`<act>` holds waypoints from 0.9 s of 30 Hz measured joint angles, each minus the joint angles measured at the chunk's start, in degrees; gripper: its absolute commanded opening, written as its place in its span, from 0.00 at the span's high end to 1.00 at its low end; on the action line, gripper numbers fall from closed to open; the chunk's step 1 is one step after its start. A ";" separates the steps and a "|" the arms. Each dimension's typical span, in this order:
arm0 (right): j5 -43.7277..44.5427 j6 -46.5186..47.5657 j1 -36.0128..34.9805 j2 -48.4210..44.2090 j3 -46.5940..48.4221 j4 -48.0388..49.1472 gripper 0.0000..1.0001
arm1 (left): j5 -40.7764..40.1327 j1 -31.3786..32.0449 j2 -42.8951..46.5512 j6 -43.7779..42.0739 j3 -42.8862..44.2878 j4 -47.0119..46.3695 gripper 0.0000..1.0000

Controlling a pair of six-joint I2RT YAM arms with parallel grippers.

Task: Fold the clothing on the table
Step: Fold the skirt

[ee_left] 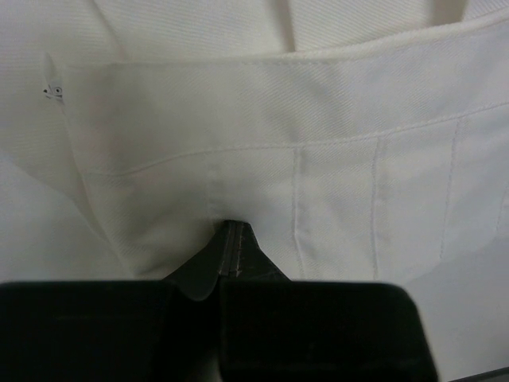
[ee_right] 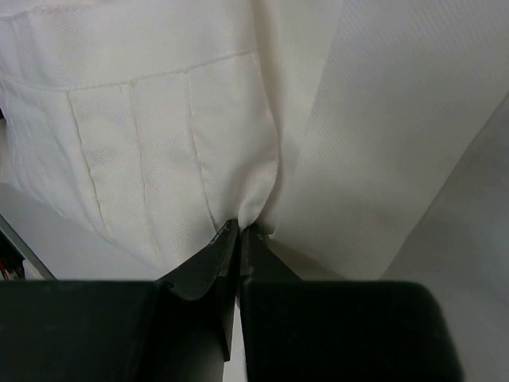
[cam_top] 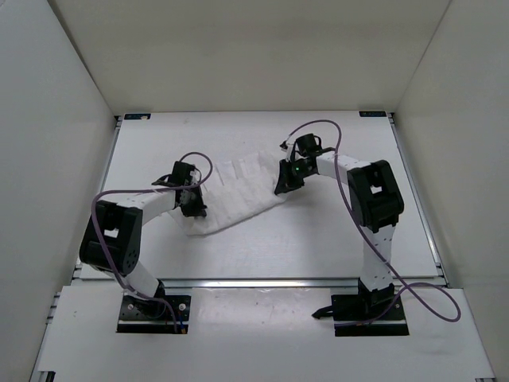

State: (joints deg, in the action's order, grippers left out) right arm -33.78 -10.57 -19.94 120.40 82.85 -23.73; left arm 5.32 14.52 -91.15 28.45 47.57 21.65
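**Clothing and grippers, three views.** The clothing (cam_top: 238, 191) is lying spread near the middle of the table (cam_top: 318, 247), running diagonally between the two arms. In the top view each wrist is covering the garment edge beneath it, so the grip points are hidden there. The wrist views are showing them. The left gripper (ee_left: 231, 232) is pinching the hem with its fingers pressed together. The right gripper (ee_right: 239, 231) is likewise clamping a fold at the opposite end. Pale fabric is filling both close views, cutting off the garment's outline. Purple cables (cam_top: 321, 122) are looping above the arms, and white walls (cam_top: 48, 159) are enclosing the table.
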 measured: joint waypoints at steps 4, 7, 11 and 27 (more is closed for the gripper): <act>1.40 0.07 2.19 -5.84 -7.30 0.48 1.00 | 0.39 3.87 -1.88 -0.44 1.84 -0.74 1.00; 2.78 0.13 3.78 -10.91 -11.96 0.17 1.00 | 1.01 6.54 -2.54 -0.83 2.58 -0.72 1.00; 5.35 0.00 4.39 -17.46 -18.05 0.11 0.91 | 2.23 8.20 -2.14 -2.01 1.99 -0.81 1.00; 7.91 -1.42 7.50 -27.93 -27.34 1.01 0.04 | 4.44 5.90 3.56 -9.92 -2.80 3.82 1.00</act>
State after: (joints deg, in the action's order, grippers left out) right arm -25.87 -11.99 -12.45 92.47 55.51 -22.72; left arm 9.76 20.43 -87.59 18.52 44.77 25.47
